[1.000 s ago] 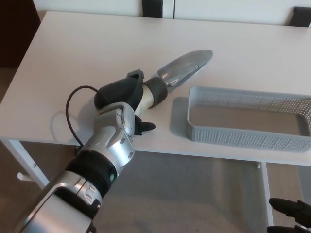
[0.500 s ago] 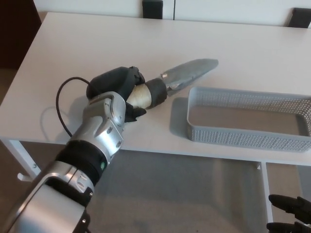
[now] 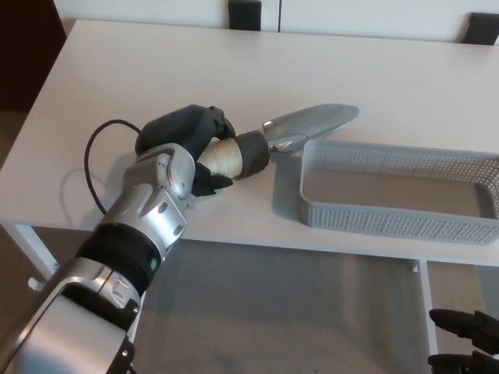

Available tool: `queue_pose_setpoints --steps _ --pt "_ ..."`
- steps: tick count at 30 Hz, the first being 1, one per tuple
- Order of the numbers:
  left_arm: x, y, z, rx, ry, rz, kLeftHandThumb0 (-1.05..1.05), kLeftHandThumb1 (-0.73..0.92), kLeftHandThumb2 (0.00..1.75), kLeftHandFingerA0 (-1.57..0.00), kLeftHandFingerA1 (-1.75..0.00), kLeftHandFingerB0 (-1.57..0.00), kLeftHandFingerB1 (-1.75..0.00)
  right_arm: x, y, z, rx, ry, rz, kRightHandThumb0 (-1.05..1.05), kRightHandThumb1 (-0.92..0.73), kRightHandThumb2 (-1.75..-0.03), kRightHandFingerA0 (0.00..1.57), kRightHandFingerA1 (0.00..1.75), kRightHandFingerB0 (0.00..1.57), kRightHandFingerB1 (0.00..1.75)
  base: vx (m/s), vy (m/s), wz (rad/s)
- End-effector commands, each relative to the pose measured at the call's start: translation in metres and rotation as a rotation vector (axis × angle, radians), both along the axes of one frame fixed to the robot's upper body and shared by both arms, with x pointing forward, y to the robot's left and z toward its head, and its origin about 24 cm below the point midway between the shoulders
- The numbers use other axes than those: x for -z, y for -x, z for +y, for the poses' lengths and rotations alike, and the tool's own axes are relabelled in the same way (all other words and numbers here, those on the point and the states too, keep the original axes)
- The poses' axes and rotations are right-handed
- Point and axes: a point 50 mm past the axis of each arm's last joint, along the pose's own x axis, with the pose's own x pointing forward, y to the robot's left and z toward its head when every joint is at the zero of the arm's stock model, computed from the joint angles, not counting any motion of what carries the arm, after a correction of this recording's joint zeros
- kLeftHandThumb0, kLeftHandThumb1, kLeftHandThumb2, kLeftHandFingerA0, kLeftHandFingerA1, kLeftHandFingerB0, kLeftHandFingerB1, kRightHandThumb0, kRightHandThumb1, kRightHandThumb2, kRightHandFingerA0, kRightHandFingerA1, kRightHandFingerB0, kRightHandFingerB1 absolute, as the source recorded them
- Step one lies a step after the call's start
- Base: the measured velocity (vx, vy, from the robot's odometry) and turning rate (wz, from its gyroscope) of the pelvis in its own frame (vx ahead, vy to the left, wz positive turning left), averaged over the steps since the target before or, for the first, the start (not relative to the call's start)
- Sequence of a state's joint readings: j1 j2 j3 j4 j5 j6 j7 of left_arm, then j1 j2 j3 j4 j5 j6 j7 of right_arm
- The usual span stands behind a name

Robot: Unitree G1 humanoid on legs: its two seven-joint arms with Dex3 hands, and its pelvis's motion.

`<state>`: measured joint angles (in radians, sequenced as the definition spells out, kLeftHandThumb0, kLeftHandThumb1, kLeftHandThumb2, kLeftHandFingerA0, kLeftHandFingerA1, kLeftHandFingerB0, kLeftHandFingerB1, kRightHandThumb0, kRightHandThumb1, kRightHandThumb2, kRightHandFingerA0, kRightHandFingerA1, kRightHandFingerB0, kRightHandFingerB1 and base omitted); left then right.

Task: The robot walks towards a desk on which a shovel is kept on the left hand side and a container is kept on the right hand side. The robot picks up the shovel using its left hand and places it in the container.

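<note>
Left hand (image 3: 189, 144) clamped around the pale handle of the shovel (image 3: 292, 132). Long axis near level, metal blade aimed toward two o'clock, tip by the far-left corner of the grey container (image 3: 398, 191) on the white bench (image 3: 117, 70). Right hand (image 3: 466, 343) low at five o'clock, fingers apart, empty.

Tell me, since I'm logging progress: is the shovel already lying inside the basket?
No. The shovel is held by its handle in the left hand, its blade only near the basket's left corner.
</note>
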<state>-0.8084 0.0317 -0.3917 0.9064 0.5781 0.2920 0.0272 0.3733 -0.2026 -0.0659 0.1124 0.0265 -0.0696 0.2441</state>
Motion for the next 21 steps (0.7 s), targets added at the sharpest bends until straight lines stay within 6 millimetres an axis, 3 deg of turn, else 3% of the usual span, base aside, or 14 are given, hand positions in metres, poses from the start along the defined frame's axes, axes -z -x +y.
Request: queue_pose_setpoints --steps 1,2,4,5,6,7,10,11,12,14,16,17,18,21 --pt "0.025 0.012 0.009 0.004 0.060 0.122 -0.27 0.75 0.62 -0.97 -0.83 -0.71 -0.54 0.001 0.001 -0.003 -0.008 0.020 0.008 -0.39 -0.60 -0.58 0.65 0.43 0.46 0.37 0.00 0.000 0.00" --pt "0.024 0.012 0.009 -0.024 0.085 0.114 -0.29 0.78 0.63 -0.98 -0.86 -0.57 -0.52 0.000 0.000 -0.003 -0.009 0.020 0.003 -0.38 -0.61 -0.58 0.66 0.43 0.46 0.37 0.00 0.000 0.00" --pt "0.022 0.012 0.010 -0.071 0.162 0.099 -0.34 0.85 0.65 -1.09 -1.02 -0.58 -0.75 0.000 0.000 -0.003 -0.005 0.015 0.002 -0.37 -0.61 -0.58 0.65 0.43 0.46 0.37 0.00 0.000 0.00" --pt "0.021 0.012 0.011 -0.098 0.214 0.095 -0.36 0.83 0.65 -1.06 -1.15 -0.60 -0.65 0.000 0.000 -0.003 -0.004 0.015 0.003 -0.37 -0.61 -0.58 0.65 0.43 0.46 0.37 0.00 0.000 0.00" --pt "0.019 0.011 0.013 -0.131 0.292 0.086 -0.34 0.79 0.64 -0.91 -1.11 -0.63 -0.54 0.000 0.000 -0.003 -0.006 0.015 0.001 -0.38 -0.61 -0.58 0.65 0.43 0.46 0.37 0.00 0.000 0.00" --pt "0.018 0.010 0.014 -0.163 0.357 0.084 -0.33 0.76 0.63 -0.95 -1.23 -0.58 -0.48 0.000 0.000 -0.003 -0.007 0.015 0.000 -0.38 -0.61 -0.58 0.65 0.43 0.45 0.37 0.00 0.000 0.00" --pt "0.012 0.007 0.022 -0.262 0.605 0.067 -0.23 0.77 0.63 -0.97 -1.32 -0.50 -0.47 0.001 0.000 -0.003 -0.005 0.010 0.004 -0.37 -0.61 -0.58 0.65 0.43 0.45 0.37 0.00 0.000 0.00" --pt "0.009 0.006 0.024 -0.302 0.737 0.068 -0.18 0.80 0.66 -0.89 -1.41 -0.55 -0.66 0.000 0.000 -0.003 -0.006 0.011 0.004 -0.36 -0.62 -0.58 0.65 0.43 0.45 0.37 0.00 0.000 0.00" --pt "0.007 0.005 0.026 -0.328 0.805 0.060 -0.17 0.80 0.68 -0.91 -1.45 -0.57 -1.01 0.000 0.000 -0.003 -0.008 0.013 0.004 -0.36 -0.62 -0.58 0.65 0.43 0.45 0.37 0.00 0.000 0.00" --pt "0.002 0.002 0.030 -0.379 0.922 0.037 -0.19 0.78 0.71 -0.93 -1.57 -0.70 -1.23 -0.001 -0.001 -0.003 -0.005 0.012 0.001 -0.36 -0.61 -0.58 0.64 0.43 0.46 0.37 0.00 0.000 0.00" --pt "-0.001 0.001 0.033 -0.430 1.020 0.021 -0.18 0.77 0.70 -0.96 -1.56 -0.70 -1.11 -0.001 -0.001 -0.003 -0.003 0.008 0.000 -0.36 -0.62 -0.58 0.63 0.43 0.46 0.37 0.00 0.000 0.00" --pt "-0.004 0.001 0.033 -0.418 0.997 0.009 -0.18 0.77 0.68 -0.96 -1.54 -0.68 -1.17 -0.001 -0.001 -0.003 -0.006 0.006 -0.003 -0.44 -0.52 -0.78 0.56 0.54 0.40 0.48 0.00 0.000 0.00" --pt "-0.005 0.000 0.033 -0.411 0.987 -0.009 -0.17 0.77 0.69 -0.99 -1.50 -0.71 -1.08 0.000 -0.001 -0.003 -0.004 0.005 0.002 -0.36 -0.62 -0.58 0.63 0.43 0.46 0.37 0.00 0.000 0.00" --pt "-0.008 0.000 0.033 -0.417 0.999 -0.010 -0.16 0.76 0.72 -1.00 -1.48 -0.75 -0.97 0.000 0.000 -0.003 -0.002 0.007 0.009 -0.36 -0.61 -0.58 0.64 0.43 0.45 0.37 0.00 0.000 0.00"
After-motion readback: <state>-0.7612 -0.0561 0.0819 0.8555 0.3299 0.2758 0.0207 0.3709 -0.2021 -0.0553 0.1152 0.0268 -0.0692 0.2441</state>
